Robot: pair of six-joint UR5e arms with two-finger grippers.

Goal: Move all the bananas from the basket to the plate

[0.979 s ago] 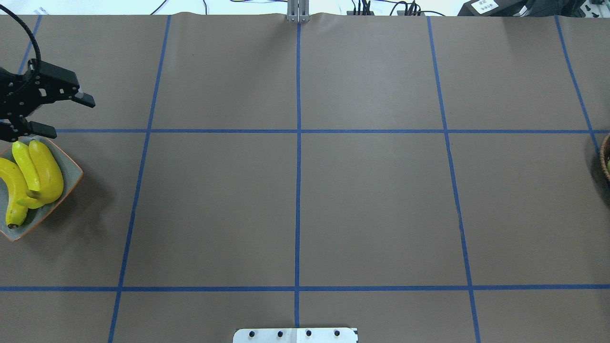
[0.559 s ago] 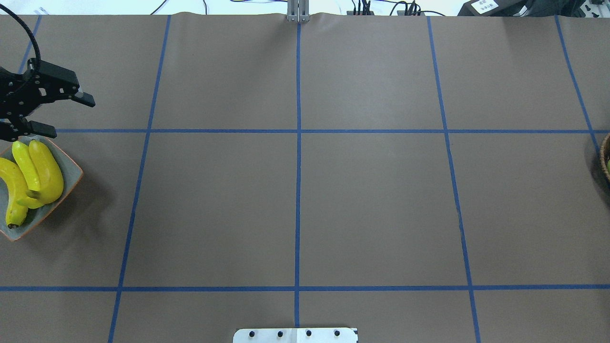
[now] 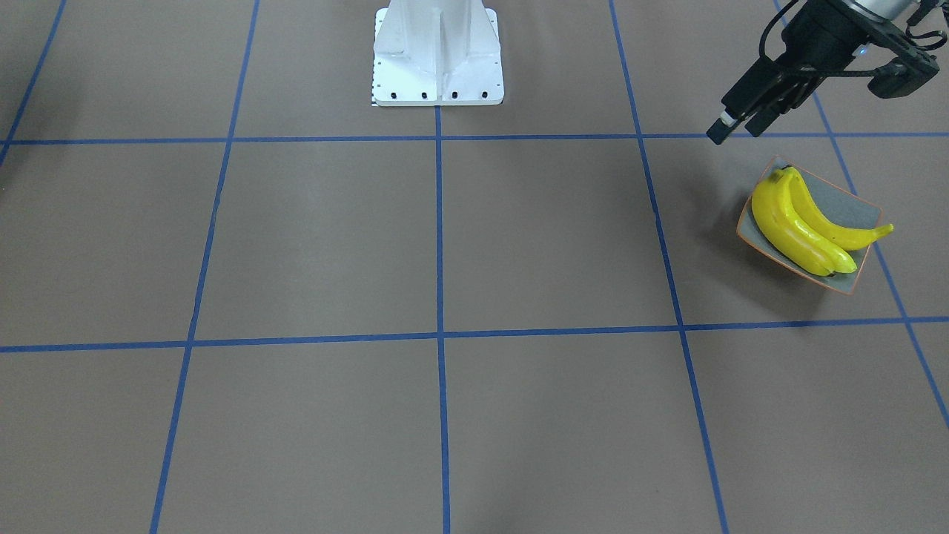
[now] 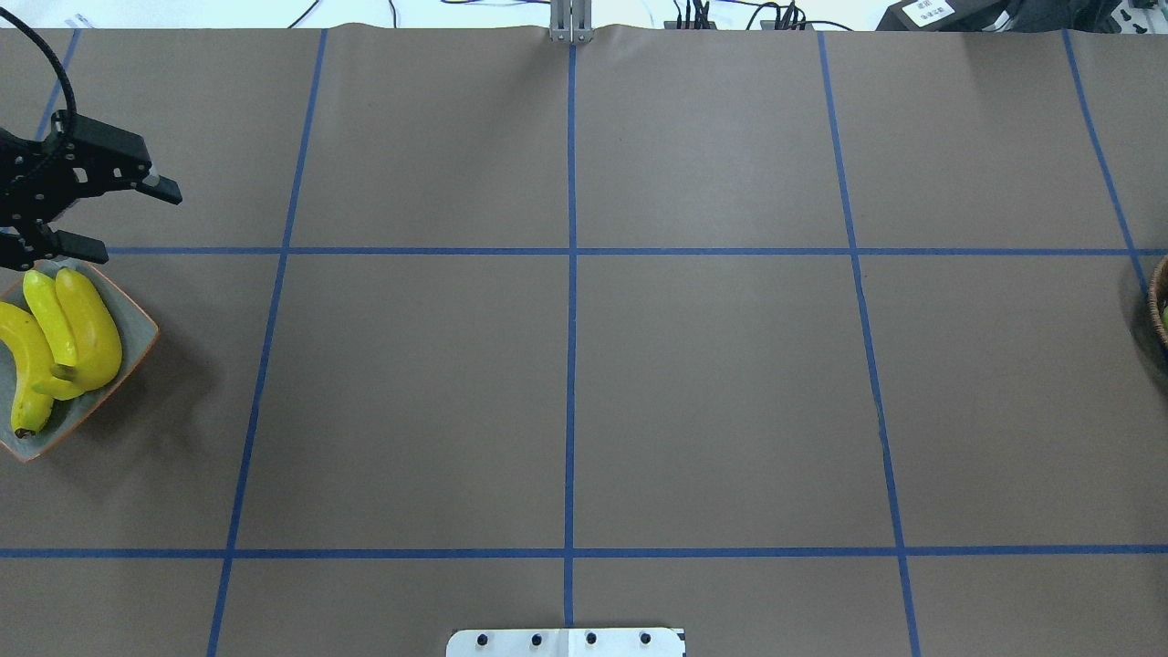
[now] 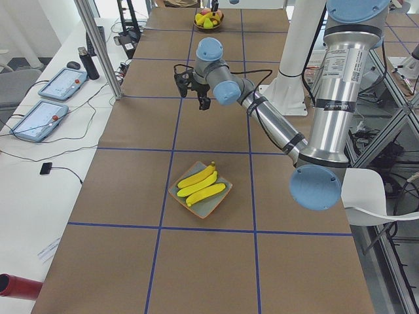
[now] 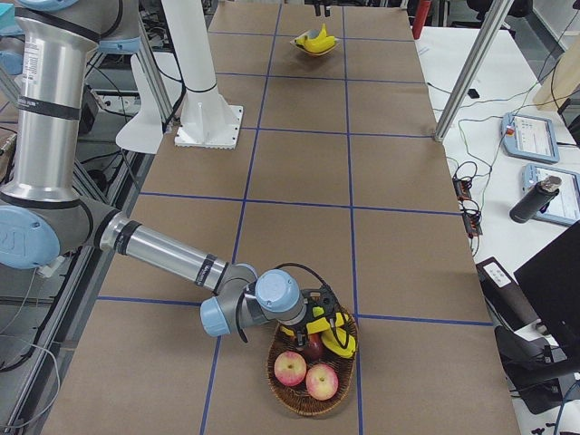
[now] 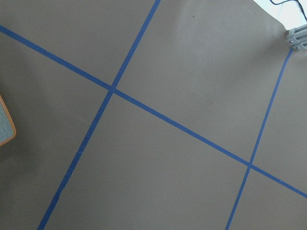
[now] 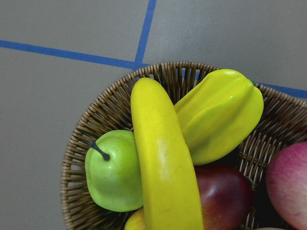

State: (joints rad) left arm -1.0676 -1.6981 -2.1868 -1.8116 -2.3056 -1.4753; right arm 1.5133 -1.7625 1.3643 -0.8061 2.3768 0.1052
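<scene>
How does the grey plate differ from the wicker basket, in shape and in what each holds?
The plate is square, smooth and grey with an orange rim; the basket is round, woven of brown wicker. The plate holds only bananas, three of them; the basket holds a banana among a green pear, a starfruit and red apples. Both hold yellow bananas.

The plate (image 4: 135,321) is set at the end of the tabletop (image 4: 712,401) on the robot's left, and three bananas (image 4: 78,328) are laid side by side on it. The left gripper (image 4: 132,220) is held up in the air near the plate, not touching it. The basket (image 8: 96,115) is set at the other end, on the robot's right. In it one more banana (image 8: 163,158) is laid between a pear (image 8: 112,175) and a starfruit (image 8: 218,115), with apples (image 6: 291,368) beside them. The right gripper (image 6: 317,324) is held over the basket.
</scene>
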